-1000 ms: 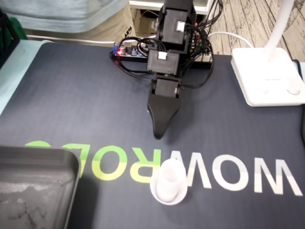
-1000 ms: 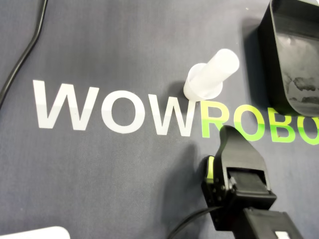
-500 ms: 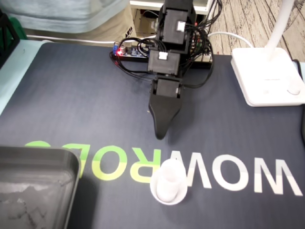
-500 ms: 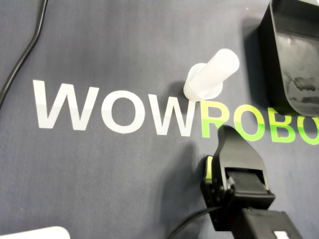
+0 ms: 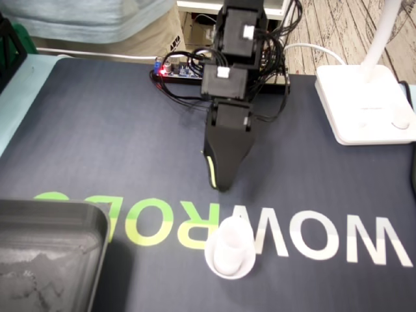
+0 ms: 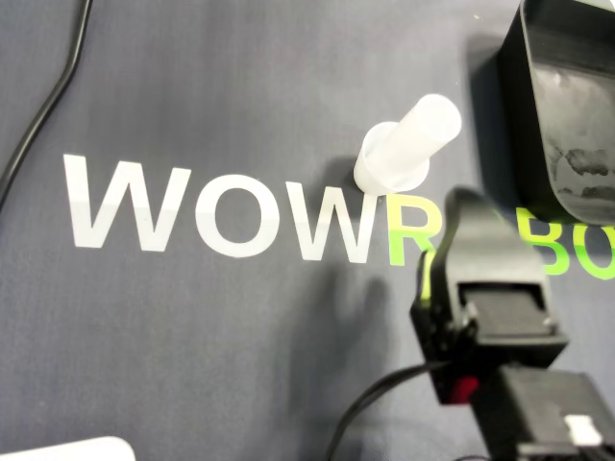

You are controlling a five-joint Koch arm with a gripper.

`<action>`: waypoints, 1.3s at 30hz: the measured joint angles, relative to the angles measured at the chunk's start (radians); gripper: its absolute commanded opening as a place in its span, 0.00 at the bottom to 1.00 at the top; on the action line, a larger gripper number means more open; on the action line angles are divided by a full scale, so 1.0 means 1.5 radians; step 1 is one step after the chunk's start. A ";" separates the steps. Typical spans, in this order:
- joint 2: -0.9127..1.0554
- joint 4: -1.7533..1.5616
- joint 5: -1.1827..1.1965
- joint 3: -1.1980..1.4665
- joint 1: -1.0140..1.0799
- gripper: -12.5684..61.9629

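A white translucent cup [image 5: 230, 248] stands on the dark mat over the "WOWROBO" lettering; the overhead view shows the cup [image 6: 407, 146] just above the letters. My black gripper [image 5: 221, 184] hangs above the mat behind the cup, pointing down at it, with a green stripe showing along its left edge. In the overhead view the gripper [image 6: 468, 199] tip sits just below and right of the cup, apart from it. The jaws are part open with nothing between them.
A black tray [image 5: 62, 218] fills the near left corner of the fixed view, and this tray [image 6: 538, 144] is at the top right overhead. A white lamp base [image 5: 363, 104] stands at the right. Wires and a controller board [image 5: 177, 69] lie behind the arm. A cable [image 6: 40, 113] runs at left.
The gripper has moved toward the cup and rolled at the wrist, so its green stripe now faces the fixed camera. The cup has not moved.
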 measured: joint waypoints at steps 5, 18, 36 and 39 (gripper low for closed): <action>-0.015 0.000 -0.055 -0.079 0.005 0.61; -0.111 -0.212 -0.267 -0.078 0.012 0.61; -0.396 -0.583 -0.811 -0.098 -0.038 0.60; -0.460 -0.672 -0.846 -0.106 -0.041 0.60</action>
